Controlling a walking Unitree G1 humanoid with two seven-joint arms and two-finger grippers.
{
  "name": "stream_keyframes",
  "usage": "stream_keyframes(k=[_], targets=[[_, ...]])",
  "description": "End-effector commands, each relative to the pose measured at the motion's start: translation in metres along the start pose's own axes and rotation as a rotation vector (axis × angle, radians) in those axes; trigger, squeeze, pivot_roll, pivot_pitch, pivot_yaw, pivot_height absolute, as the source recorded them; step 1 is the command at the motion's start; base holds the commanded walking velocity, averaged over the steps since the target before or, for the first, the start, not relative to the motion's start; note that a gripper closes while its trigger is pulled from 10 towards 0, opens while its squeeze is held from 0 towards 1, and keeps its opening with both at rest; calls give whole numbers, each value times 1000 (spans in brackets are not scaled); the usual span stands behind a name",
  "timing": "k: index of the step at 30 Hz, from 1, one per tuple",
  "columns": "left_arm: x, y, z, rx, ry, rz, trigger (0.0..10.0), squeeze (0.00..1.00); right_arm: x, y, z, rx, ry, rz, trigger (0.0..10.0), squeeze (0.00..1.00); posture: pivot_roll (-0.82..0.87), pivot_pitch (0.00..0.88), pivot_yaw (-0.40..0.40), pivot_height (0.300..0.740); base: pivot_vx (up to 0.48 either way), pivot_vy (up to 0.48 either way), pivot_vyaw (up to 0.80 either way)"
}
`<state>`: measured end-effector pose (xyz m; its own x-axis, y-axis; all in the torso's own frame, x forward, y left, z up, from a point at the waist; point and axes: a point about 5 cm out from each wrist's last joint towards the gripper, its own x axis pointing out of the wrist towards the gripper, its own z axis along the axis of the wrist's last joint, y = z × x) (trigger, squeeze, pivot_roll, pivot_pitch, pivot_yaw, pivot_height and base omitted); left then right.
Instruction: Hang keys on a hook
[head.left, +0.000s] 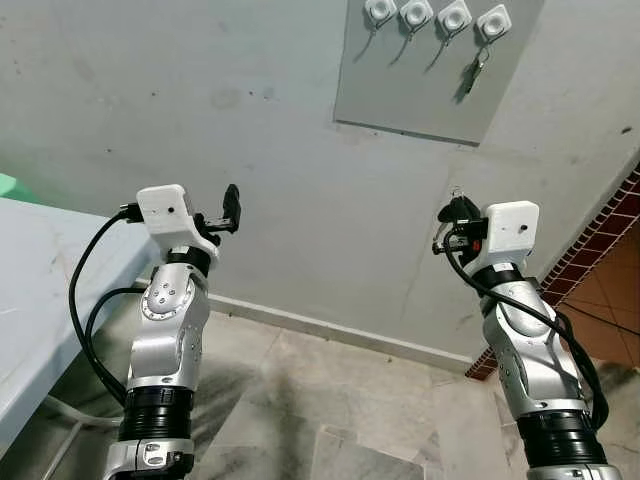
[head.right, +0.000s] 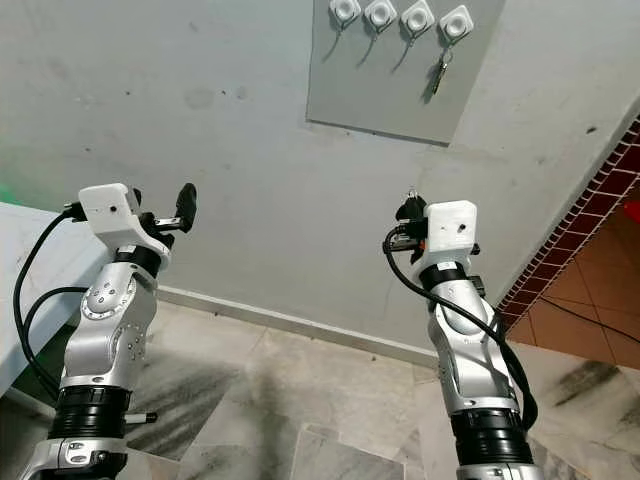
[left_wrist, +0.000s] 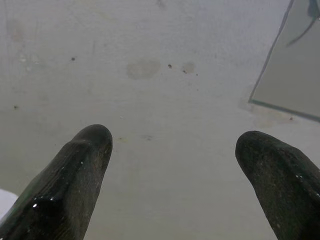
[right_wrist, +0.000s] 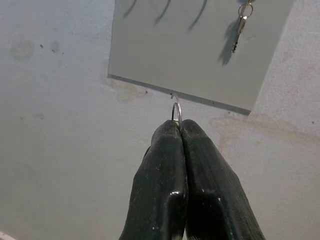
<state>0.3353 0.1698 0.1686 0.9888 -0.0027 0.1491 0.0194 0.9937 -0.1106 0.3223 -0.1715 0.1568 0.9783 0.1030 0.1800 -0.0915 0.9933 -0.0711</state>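
Note:
A grey board (head.left: 430, 90) on the wall carries a row of several white hooks (head.left: 455, 17). One key (head.left: 477, 70) hangs from the rightmost hook (head.left: 494, 22). My right gripper (head.left: 452, 212) is raised below the board, shut on a thin metal key ring (right_wrist: 176, 109) whose loop sticks out past the fingertips. What hangs below the ring is hidden by the fingers. My left gripper (head.left: 232, 207) is raised to the left of the board, open and holding nothing, facing bare wall.
A pale tabletop (head.left: 30, 290) stands at the left. A red brick-tiled edge (head.left: 600, 240) runs down the right side beside orange floor tiles. The marble floor (head.left: 330, 400) meets a skirting at the foot of the wall.

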Motion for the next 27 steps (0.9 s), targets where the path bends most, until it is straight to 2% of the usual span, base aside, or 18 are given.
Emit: stream_keyframes(k=[1, 8, 14, 22, 27], targets=[[1, -3, 4, 19, -12, -11, 10000, 0, 2, -2, 1, 1, 2, -16, 10000, 0, -19, 0, -40, 740, 0, 0, -694], [2, -3, 6, 46, -22, -18, 10000, 0, 2, -1, 1, -1, -1, -12, 10000, 0, -19, 0, -41, 740, 0, 0, -694], [1, -5, 6, 11, -32, -27, 10000, 0, 3, -1, 2, -3, -3, -8, 10000, 0, -21, 0, -41, 740, 0, -457, -690], [2, -7, 6, -32, -26, -15, 10000, 0, 2, 0, 1, -9, -7, -3, 10000, 0, -23, 0, -39, 740, 0, 0, -670], [2, -7, 5, -32, -22, -4, 10000, 0, 2, 1, 5, -18, -34, 5, 10000, 0, -24, 0, -38, 740, 0, 0, -105]])
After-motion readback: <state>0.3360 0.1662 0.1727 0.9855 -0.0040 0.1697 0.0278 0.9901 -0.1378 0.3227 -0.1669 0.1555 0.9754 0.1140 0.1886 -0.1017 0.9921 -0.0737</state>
